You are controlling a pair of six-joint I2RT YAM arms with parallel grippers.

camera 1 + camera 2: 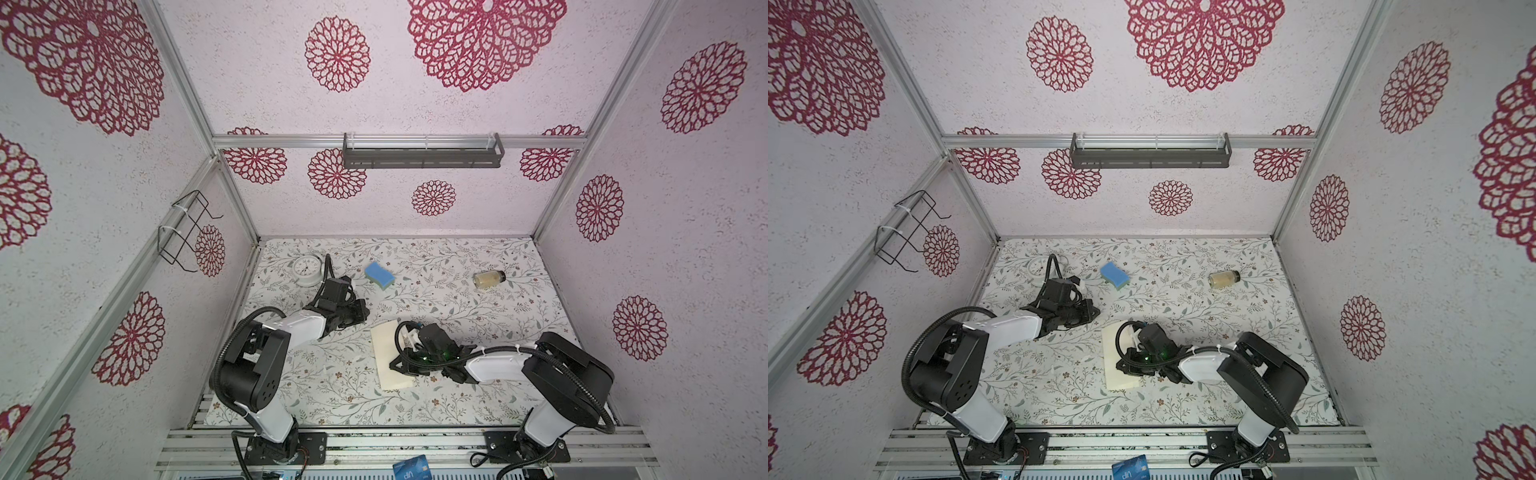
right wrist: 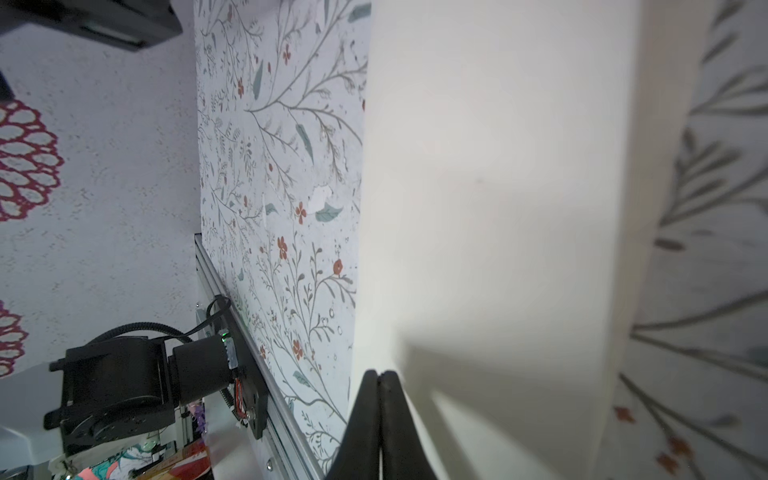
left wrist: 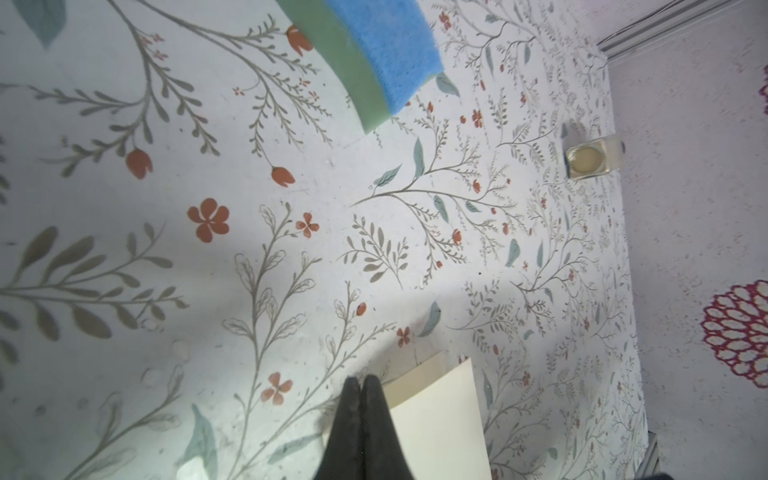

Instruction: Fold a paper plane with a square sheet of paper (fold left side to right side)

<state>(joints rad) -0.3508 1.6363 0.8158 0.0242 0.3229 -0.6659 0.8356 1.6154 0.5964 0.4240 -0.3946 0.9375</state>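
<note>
The square sheet of paper lies on the floral table as a cream rectangle folded in two, its long sides running front to back. In the right wrist view the top layer stops short of the lower one, leaving a narrow strip. My right gripper is low over the paper's left edge, its tips together and nothing between them. My left gripper is shut and empty, hovering just beside the paper's far left corner. No paper plane is in view.
A blue sponge lies behind the left gripper. A white clock stands at the back left. A small jar lies at the back right. A blue card sits on the front rail.
</note>
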